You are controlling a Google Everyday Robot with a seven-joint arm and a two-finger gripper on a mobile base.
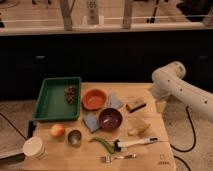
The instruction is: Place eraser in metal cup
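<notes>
Gripper (160,105) hangs at 3 o'clock edge of wooden table (150,156), jaws spread wide, holding nothing. Eraser (135,105) lies on table near gripper, at its 9 o'clock. Metal cup (74,137) upright, well apart at eraser's 8 o'clock, past maroon bowl (110,118), just beside orange fruit (57,130).

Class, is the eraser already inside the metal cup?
No, the eraser lies on the table, apart from the metal cup, with the tool at the table's edge beside it.

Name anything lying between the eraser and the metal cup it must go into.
The maroon bowl and a blue cloth sit between eraser and metal cup. The hand hangs right of the eraser, nothing visible between them.
</notes>
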